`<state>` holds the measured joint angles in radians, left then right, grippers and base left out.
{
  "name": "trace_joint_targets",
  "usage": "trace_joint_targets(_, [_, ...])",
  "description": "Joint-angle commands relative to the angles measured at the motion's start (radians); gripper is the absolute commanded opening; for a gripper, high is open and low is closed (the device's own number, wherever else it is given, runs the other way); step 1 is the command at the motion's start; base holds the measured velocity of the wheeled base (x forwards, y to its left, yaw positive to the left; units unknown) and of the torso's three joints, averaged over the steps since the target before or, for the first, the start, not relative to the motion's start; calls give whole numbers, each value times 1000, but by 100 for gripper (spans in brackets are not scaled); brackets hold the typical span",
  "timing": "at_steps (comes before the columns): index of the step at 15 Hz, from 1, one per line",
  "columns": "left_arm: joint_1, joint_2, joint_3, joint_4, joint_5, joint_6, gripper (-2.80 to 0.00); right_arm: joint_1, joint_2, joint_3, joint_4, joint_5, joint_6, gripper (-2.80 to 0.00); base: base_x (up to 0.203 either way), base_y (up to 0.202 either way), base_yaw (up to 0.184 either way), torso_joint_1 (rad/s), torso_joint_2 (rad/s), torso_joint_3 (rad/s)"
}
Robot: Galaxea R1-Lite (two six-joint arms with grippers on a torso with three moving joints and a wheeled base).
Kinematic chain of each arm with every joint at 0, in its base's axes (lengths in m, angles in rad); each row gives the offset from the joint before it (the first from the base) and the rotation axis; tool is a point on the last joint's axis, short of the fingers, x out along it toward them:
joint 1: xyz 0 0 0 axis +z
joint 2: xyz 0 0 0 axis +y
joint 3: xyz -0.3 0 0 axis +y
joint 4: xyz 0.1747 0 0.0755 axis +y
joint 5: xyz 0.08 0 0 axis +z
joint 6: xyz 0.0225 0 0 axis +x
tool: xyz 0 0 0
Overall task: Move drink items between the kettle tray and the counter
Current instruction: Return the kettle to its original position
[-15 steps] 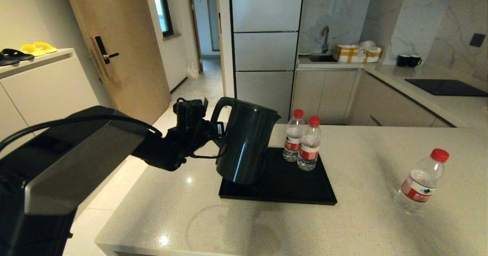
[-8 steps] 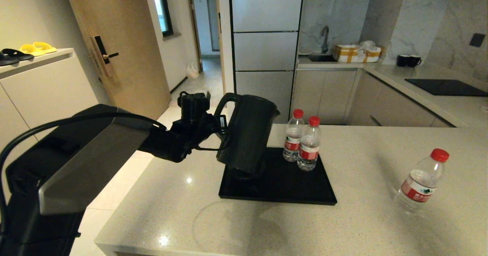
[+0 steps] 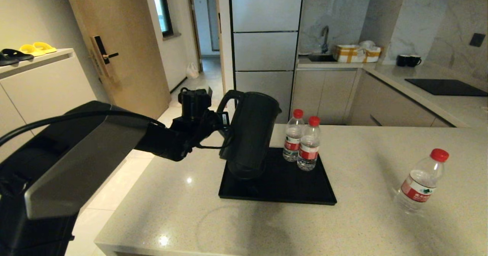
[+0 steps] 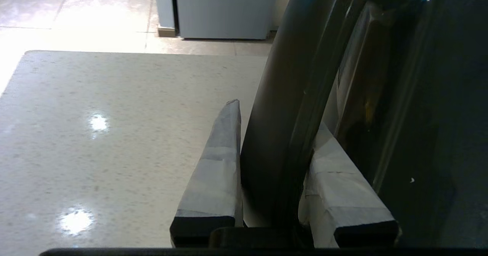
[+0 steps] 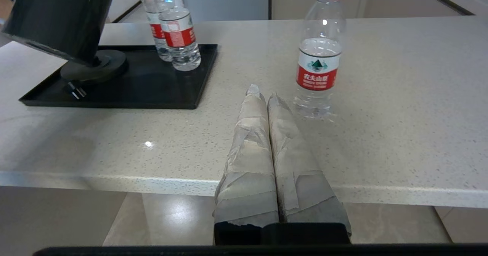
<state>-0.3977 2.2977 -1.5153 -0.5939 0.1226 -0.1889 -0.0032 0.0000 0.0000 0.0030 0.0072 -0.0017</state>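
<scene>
while the left claw clamps its handle, the kettle tilts, top toward the fridge; only the right wrist view shows the base disc and the right claw, pressed together.

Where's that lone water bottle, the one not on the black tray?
In the head view the lone water bottle stands upright on the counter at the robot's right, apart from the tray with its two bottles.

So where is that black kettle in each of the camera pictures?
Head view: kettle, centre, tilted over the tray, held by the left gripper.
Left wrist view: its handle between the fingers, body filling one side.
Right wrist view: a corner, above its base disc.
Shared landmark: the counter.
</scene>
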Motion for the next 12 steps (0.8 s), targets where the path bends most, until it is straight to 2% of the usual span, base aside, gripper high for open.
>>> trace_joint_targets(1, [0,1,3,-8,3,-1,-280,-1,0,2,0,0,0,-280,0,0,0,0,0,0])
trace_joint_targets(12, [0,17,-13,-54,42,4,-280,-1,0,2,0,0,0,-280,0,0,0,0,0,0])
